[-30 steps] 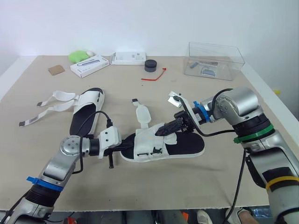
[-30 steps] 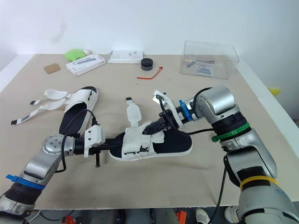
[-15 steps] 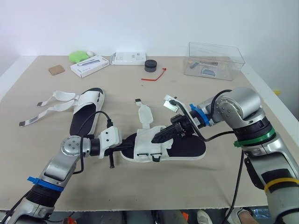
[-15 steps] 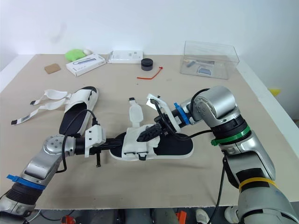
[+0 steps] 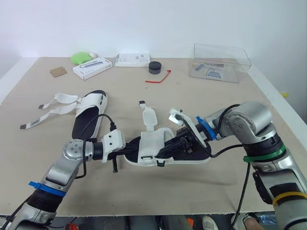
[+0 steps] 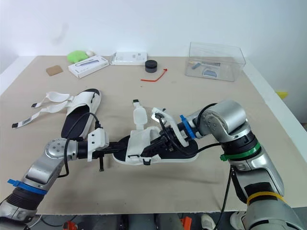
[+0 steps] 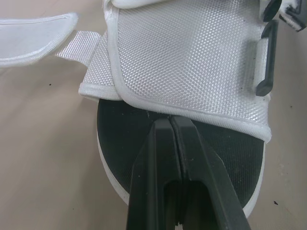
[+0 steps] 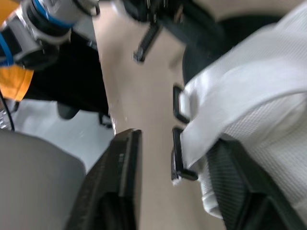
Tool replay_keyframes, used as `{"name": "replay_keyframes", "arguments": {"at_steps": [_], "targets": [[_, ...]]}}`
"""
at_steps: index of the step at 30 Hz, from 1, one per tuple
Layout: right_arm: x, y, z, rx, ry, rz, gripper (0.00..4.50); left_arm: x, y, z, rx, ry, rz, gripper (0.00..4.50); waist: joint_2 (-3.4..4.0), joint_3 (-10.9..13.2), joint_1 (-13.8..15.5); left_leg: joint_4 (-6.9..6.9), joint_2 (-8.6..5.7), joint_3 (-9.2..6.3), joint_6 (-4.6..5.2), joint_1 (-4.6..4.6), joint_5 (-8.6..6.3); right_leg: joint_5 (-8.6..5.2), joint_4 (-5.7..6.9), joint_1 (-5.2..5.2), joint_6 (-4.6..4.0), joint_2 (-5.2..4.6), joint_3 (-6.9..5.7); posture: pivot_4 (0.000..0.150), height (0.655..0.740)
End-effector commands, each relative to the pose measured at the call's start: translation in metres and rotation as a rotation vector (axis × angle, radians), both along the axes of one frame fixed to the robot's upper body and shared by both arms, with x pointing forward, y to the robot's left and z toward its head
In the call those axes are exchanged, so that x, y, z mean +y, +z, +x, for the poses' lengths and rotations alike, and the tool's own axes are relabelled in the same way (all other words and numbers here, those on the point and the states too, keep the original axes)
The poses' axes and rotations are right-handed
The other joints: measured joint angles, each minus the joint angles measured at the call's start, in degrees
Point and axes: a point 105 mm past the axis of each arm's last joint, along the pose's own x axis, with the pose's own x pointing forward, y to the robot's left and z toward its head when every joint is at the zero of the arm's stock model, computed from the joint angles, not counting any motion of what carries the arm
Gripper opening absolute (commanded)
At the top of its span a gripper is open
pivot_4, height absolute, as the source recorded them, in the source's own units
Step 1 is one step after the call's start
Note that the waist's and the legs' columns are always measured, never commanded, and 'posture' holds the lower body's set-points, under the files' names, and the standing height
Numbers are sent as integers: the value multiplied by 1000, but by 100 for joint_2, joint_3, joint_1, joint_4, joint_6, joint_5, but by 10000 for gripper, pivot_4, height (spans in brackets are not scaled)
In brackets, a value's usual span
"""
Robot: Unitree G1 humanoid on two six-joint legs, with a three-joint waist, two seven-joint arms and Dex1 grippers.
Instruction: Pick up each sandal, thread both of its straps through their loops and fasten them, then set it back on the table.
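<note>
Left gripper (image 7: 171, 122) is lying on the near sandal's (image 5: 192, 154) black footbed, fingers pressed together and pinching nothing visible. Right gripper (image 8: 177, 141) is partly open and still opening, straddling the strap (image 8: 240, 100) and black loops (image 8: 178, 160) and holding nothing. Risk: with nothing clamping it, the sandal may skid under a tug and the strap miss its loop.

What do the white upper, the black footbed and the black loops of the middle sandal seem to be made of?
White upper flap: likely woven synthetic fabric, matte; a fine grid weave and piped edge show. Black footbed: matte foam or rubber, cannot tell which; faintly grained. Black rectangular loop: probably hard plastic, smooth with slight sheen.
</note>
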Motion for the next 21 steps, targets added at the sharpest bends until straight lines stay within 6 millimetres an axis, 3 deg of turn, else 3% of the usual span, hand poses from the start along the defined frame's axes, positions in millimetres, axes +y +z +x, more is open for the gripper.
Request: {"name": "replay_keyframes", "arguments": {"at_steps": [1,7,12,16,21], "targets": [[-6,17,-3,-97,1,23,20660,1,-7,0,26,-4,28,0,0,0,1,0,0,-1,0,0,0,0,0,1,0,0,0,1500,7400],[-23,38,-12,-136,-31,71,20660,3,-6,1,27,-9,34,0,0,0,1,0,-1,0,0,-3,0,-1,-1,0,1,-1,1,1500,7400],[-34,39,-31,-112,-15,113,20660,4,-6,2,30,-3,34,0,0,0,4,0,0,-5,0,-1,0,-2,-1,3,2,3,1,1500,7400],[-34,24,-50,-39,34,137,20660,4,-5,2,35,-6,29,0,-1,0,-1,0,0,-6,0,0,0,-2,-2,6,3,4,2,1500,7400],[-25,-23,-49,23,-60,92,20660,1,-3,5,33,-6,16,0,-9,-6,2,3,1,-2,0,10,0,-4,-1,12,8,7,8,1500,7400]]}}
